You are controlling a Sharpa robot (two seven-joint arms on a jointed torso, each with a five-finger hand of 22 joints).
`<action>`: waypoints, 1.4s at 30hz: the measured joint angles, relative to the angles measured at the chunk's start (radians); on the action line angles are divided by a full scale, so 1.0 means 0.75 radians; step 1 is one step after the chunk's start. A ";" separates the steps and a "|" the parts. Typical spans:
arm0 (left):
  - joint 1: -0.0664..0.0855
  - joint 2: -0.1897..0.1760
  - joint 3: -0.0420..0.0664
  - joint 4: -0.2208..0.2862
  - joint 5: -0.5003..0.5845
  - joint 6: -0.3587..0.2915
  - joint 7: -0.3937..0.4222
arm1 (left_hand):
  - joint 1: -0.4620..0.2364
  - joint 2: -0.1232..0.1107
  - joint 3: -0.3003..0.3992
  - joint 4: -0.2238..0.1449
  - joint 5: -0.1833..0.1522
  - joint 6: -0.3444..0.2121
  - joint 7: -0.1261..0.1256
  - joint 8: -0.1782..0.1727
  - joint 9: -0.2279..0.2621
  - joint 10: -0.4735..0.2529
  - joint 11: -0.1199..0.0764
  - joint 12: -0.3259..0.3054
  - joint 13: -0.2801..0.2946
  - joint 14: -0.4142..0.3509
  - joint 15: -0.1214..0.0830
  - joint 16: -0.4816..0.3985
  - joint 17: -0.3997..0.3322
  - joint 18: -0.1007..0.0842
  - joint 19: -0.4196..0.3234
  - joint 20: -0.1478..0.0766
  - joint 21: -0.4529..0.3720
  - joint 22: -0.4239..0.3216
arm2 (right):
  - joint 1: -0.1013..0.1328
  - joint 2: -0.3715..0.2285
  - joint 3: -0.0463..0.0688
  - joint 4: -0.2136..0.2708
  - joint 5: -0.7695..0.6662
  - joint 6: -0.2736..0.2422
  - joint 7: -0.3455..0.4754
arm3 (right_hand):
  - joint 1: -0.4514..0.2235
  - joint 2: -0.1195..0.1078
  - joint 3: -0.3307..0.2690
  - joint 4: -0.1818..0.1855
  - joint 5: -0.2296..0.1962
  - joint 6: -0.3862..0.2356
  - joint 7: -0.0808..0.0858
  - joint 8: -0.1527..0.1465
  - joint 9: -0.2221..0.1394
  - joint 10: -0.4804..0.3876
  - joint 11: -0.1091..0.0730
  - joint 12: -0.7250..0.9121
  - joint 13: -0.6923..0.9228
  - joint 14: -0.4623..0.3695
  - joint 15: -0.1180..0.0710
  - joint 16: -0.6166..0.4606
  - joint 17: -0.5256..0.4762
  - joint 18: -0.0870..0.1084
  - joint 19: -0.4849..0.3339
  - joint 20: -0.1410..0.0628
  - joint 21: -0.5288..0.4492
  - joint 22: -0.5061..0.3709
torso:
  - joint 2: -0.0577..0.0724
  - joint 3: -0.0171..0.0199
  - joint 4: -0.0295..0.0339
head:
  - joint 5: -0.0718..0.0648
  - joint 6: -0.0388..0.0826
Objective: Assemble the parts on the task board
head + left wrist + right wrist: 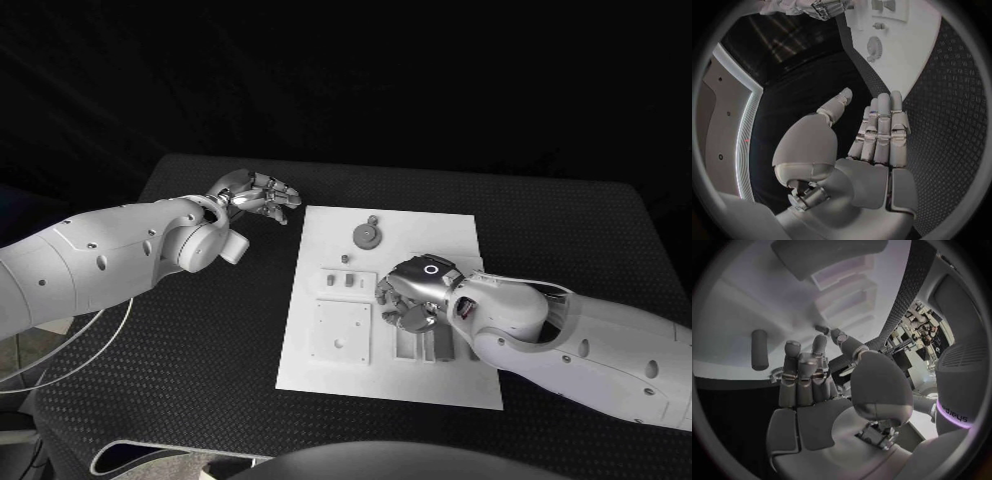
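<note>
Two robot hands: both over the black tabletop [173, 380], one off the task board [433, 225] and one above it.
Left robot hand [257, 195]: beside the board's far left corner, over bare tabletop, touching nothing; in the left wrist view [873, 135] its fingers [882, 120] lie straight and side by side, the thumb held apart, with nothing in the palm.
Right robot hand [411, 292]: above the middle of the board, palm down; in the right wrist view [814, 385] the fingers [792, 365] reach out over the white plate with no part between them (whether a fingertip grazes the board I cannot tell).
Task board: a white rectangular plate lying flat in the middle of the tabletop, long side running away from the robot.
Round gear part [368, 234]: a grey toothed disc lying on the far half of the board, apart from both hands; it also shows on the board in the left wrist view [874, 47].
Square plate part [340, 332]: pale, flat, on the near left of the board, just left of the right robot hand.
Small pieces [338, 280]: a few little grey bits between the gear and the square plate.
Peg [759, 349]: a short grey cylinder lying on the board beyond the right robot hand's fingertips.
Slotted holder [428, 345]: ribbed block on the near half of the board, partly under the right wrist.
</note>
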 measured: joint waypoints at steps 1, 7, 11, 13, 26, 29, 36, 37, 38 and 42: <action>0.000 0.000 0.000 0.000 0.000 0.000 0.000 | 0.000 0.000 0.000 0.000 0.000 0.000 0.000 0.000 0.000 0.000 0.000 0.000 0.000 0.000 0.000 0.000 0.000 0.000 0.000 0.000 0.000 0.000 | 0.000 0.003 0.000 -0.004 -0.003 0.003 0.000 | -0.001 0.001 0.000 0.000 0.000 0.004 -0.003 0.002 0.001 -0.005 -0.001 0.031 0.028 -0.003 -0.002 0.012 0.005 0.000 0.001 -0.001 0.002 0.000 | 0.000 0.0000 0.0000 | 0.000 -0.001; 0.000 0.000 0.000 -0.001 0.000 0.001 0.000 | 0.000 0.000 0.000 0.000 0.000 -0.001 -0.001 0.000 0.000 0.000 0.000 0.000 0.000 -0.002 0.002 0.000 0.000 0.000 0.000 0.000 0.000 0.000 | 0.001 0.021 0.000 -0.023 -0.025 0.019 0.000 | -0.001 0.001 0.000 0.000 0.000 0.014 -0.013 0.012 0.009 -0.020 -0.005 0.239 0.189 -0.011 -0.013 0.091 0.036 -0.001 0.002 -0.008 0.031 0.000 | 0.000 -0.0005 0.0008 | -0.001 -0.004; 0.000 0.000 0.000 -0.001 0.000 0.001 -0.001 | 0.000 0.000 0.000 0.000 0.000 -0.001 -0.001 0.000 0.000 0.000 0.000 0.000 0.000 -0.002 0.002 0.000 0.000 0.000 0.000 0.000 0.000 0.000 | 0.002 0.030 -0.003 -0.030 -0.037 0.029 0.001 | -0.001 0.001 0.004 0.004 0.000 0.019 -0.018 0.015 0.012 -0.022 -0.004 0.307 0.226 -0.013 -0.016 0.115 0.047 -0.002 0.000 -0.010 0.040 0.000 | 0.000 -0.0005 0.0010 | -0.002 -0.005; 0.000 0.000 0.000 -0.001 0.000 0.001 -0.001 | 0.000 0.000 0.000 0.000 0.000 -0.001 -0.001 0.000 0.000 0.000 0.000 0.000 0.000 -0.002 0.002 0.000 0.000 0.000 0.000 0.000 0.000 0.000 | 0.002 0.034 -0.004 -0.034 -0.042 0.034 0.001 | -0.001 0.001 0.004 0.004 0.000 0.019 -0.018 0.015 0.013 -0.024 -0.005 0.327 0.234 -0.015 -0.018 0.117 0.049 -0.002 0.000 -0.010 0.043 0.000 | 0.000 -0.0005 0.0009 | -0.002 -0.006; 0.000 0.000 0.000 -0.002 0.000 0.002 -0.002 | 0.000 0.000 0.000 0.000 0.000 -0.001 -0.001 0.003 0.000 0.000 0.000 0.000 0.000 -0.002 0.002 0.000 0.001 0.000 0.000 0.000 0.000 0.000 | 0.009 0.067 -0.018 -0.061 -0.081 0.054 0.002 | -0.007 0.007 0.005 0.004 0.001 0.043 -0.023 0.020 0.021 -0.094 -0.016 0.397 0.257 -0.033 -0.021 0.139 0.054 -0.002 0.000 -0.010 0.055 0.000 | 0.000 0.0009 0.0013 | -0.001 -0.011; 0.000 0.000 0.000 -0.002 0.000 0.002 -0.002 | 0.000 0.000 0.000 0.000 0.000 -0.001 -0.001 0.005 0.000 0.000 0.000 0.000 0.000 -0.002 0.002 0.000 0.001 0.000 0.000 0.000 0.000 0.000 | 0.010 0.067 -0.019 -0.059 -0.097 0.056 0.001 | -0.007 0.007 0.006 0.006 0.001 0.042 -0.021 0.020 0.022 -0.102 -0.017 0.403 0.259 -0.036 -0.022 0.144 0.054 -0.002 0.000 -0.010 0.062 0.000 | 0.000 0.0012 0.0015 | 0.001 -0.013; 0.000 0.000 0.000 -0.003 -0.001 0.002 -0.002 | 0.000 0.000 0.000 0.000 0.000 -0.001 -0.001 0.005 0.000 -0.004 -0.003 0.000 0.000 -0.002 0.002 0.000 0.001 0.000 0.000 0.000 0.000 0.000 | 0.009 0.065 -0.020 -0.052 -0.128 0.054 -0.005 | -0.012 0.001 0.009 0.009 0.001 0.042 -0.021 0.019 0.021 -0.107 -0.021 0.422 0.263 -0.037 -0.020 0.145 0.056 -0.002 -0.005 -0.014 0.062 0.000 | 0.000 0.0013 0.0008 | 0.002 -0.014; 0.000 0.001 0.000 -0.003 -0.001 0.002 -0.002 | 0.000 0.000 0.000 0.000 0.000 -0.001 -0.001 0.005 0.000 -0.004 -0.003 0.000 0.000 -0.002 0.002 0.000 0.001 0.000 0.000 0.000 0.000 0.000 | 0.009 0.064 -0.020 -0.051 -0.132 0.054 -0.006 | -0.012 0.002 0.009 0.009 0.001 0.042 -0.021 0.019 0.021 -0.107 -0.021 0.426 0.263 -0.038 -0.020 0.145 0.056 -0.002 -0.005 -0.014 0.062 0.000 | 0.000 0.0018 0.0008 | 0.002 -0.014; 0.000 0.001 0.000 -0.003 -0.001 0.002 -0.002 | 0.000 0.000 0.000 0.000 0.000 -0.001 -0.001 0.005 0.000 -0.004 -0.003 0.000 0.000 -0.002 0.002 0.000 0.001 0.000 0.000 0.000 0.000 0.000 | 0.008 0.063 -0.021 -0.048 -0.136 0.054 -0.008 | -0.012 0.002 0.013 0.013 0.001 0.042 -0.022 0.019 0.022 -0.107 -0.021 0.432 0.263 -0.038 -0.020 0.150 0.056 -0.002 -0.005 -0.014 0.062 0.000 | 0.000 0.0019 0.0005 | 0.002 -0.014; 0.000 0.001 0.000 -0.004 -0.001 0.003 -0.002 | 0.000 0.000 0.000 0.000 0.000 -0.001 -0.001 0.005 0.000 -0.004 -0.003 0.000 0.000 -0.002 0.002 0.000 0.001 0.000 0.000 0.000 0.000 0.000 | 0.007 0.059 -0.022 -0.040 -0.147 0.051 -0.015 | -0.020 -0.006 0.013 0.013 0.001 0.041 -0.022 0.018 0.024 -0.107 -0.021 0.440 0.264 -0.038 -0.019 0.149 0.055 -0.003 -0.005 -0.014 0.062 0.000 | 0.000 0.0019 0.0000 | 0.002 -0.014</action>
